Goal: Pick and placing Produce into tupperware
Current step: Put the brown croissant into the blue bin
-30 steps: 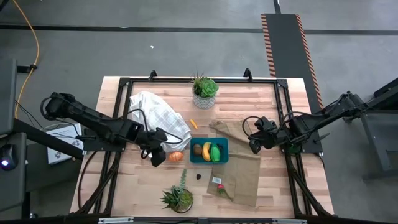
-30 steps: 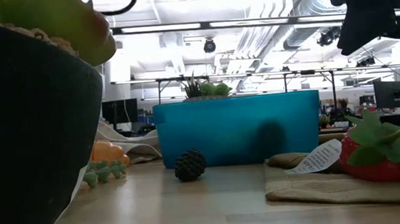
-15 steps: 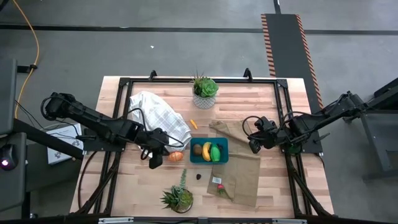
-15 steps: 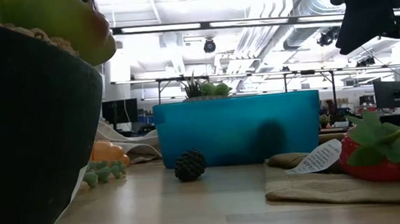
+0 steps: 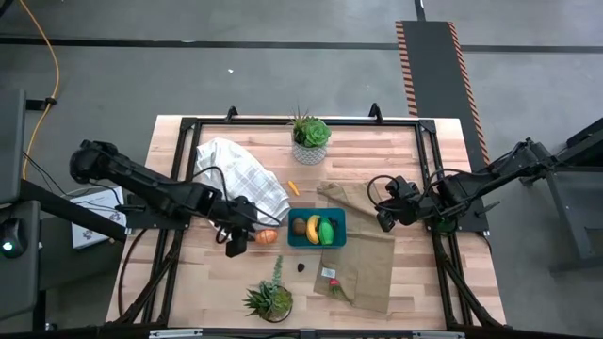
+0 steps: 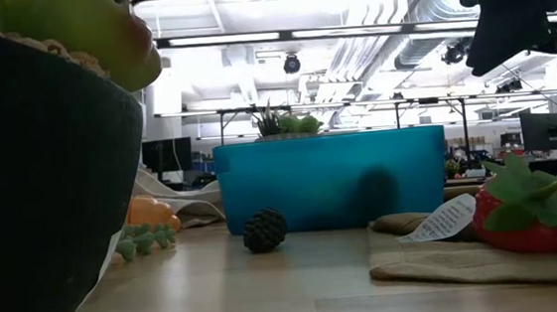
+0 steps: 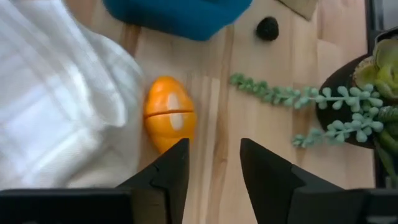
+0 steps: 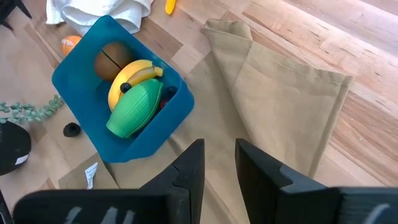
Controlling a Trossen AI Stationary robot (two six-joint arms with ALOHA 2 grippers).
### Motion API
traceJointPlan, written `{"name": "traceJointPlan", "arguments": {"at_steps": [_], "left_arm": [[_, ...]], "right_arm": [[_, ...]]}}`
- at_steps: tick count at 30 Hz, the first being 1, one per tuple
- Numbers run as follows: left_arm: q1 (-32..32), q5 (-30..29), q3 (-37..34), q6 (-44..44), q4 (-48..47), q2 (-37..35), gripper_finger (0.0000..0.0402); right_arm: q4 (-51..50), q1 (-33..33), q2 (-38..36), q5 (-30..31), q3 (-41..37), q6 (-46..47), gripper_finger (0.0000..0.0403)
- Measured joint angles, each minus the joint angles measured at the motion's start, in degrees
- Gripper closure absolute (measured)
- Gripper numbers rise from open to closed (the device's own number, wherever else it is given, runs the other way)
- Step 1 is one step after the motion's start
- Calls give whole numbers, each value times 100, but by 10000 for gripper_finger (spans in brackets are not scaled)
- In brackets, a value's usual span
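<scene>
The left end effector (image 5: 237, 247) is hovering low over the worktop (image 5: 179, 282) with its two dark fingers (image 7: 171, 168) parted and nothing between them; the orange piece (image 7: 169, 118) is lying just ahead of the fingertips, untouched, right at the edge of the white cloth (image 5: 237, 174). The left arm is reaching in from the worktop's left side, stretched long and angled toward the centre. In the left wrist view, a trailing sprig of a potted plant (image 7: 367, 93) is lying beside the orange piece, and a small dark round piece (image 7: 267, 28) is sitting near the tupperware's corner. The right end effector (image 5: 384, 218) is hanging above the tan cloth (image 5: 363, 254), just to the right of the tupperware (image 5: 295, 241), its fingers (image 8: 189, 165) standing slightly apart and gripping nothing; the right arm is extending in from the worktop's right edge. The teal tupperware is resting near the middle of the worktop, partly on the tan cloth, and is holding a brown round piece (image 8: 111, 60), a yellow banana (image 8: 134, 74) and a bright green piece (image 8: 134, 109). A small orange piece (image 5: 293, 187) is lying alone on the bare wood between the white cloth and the tan cloth, and a strawberry (image 6: 523, 221) is sitting on the tan cloth.
</scene>
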Motion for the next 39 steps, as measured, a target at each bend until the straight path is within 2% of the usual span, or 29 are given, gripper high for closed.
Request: {"name": "traceJointPlan", "arguments": {"at_steps": [8,23,39], "left_arm": [[-2,75,38,-233,119,533,262],[-2,79,36,-361,176,923,177],[-2,-194,39,-362,388,1201,154]], "right_arm": [[27,1,0,0,0,-4,322],[64,2,-2,44,0,-11,322],[116,2,0,42,0,-35,322]]}}
